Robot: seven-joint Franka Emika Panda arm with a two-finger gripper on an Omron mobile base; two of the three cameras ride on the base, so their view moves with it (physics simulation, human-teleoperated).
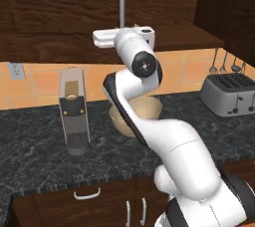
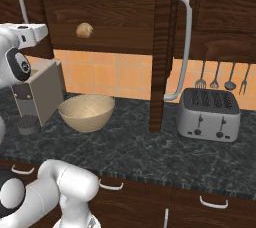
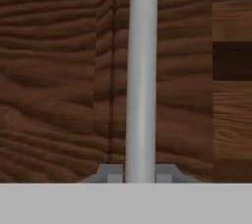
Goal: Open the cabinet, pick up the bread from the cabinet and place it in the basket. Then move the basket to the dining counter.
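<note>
The cabinet (image 2: 105,7) is dark brown wood above the counter. Its right door (image 2: 162,52) stands swung open toward me, edge-on, with its long silver handle (image 2: 186,47). The bread (image 2: 84,30), a small tan roll, sits on the shelf inside. My gripper (image 1: 122,28) (image 2: 25,24) (image 3: 141,179) is raised at the left door and shut on the lower end of that door's vertical bar handle (image 1: 122,2) (image 3: 141,70). The basket (image 2: 86,112) (image 1: 148,107) stands on the black counter below the bread, half hidden by my arm in the left base view. The dining counter is out of view.
A coffee machine (image 1: 73,111) (image 2: 37,94) stands left of the basket. A silver toaster (image 1: 229,94) (image 2: 209,114) sits to the right, under hanging utensils (image 2: 220,79). The open door juts out between basket and toaster. Lower drawers (image 1: 87,193) run along the speckled counter's front edge.
</note>
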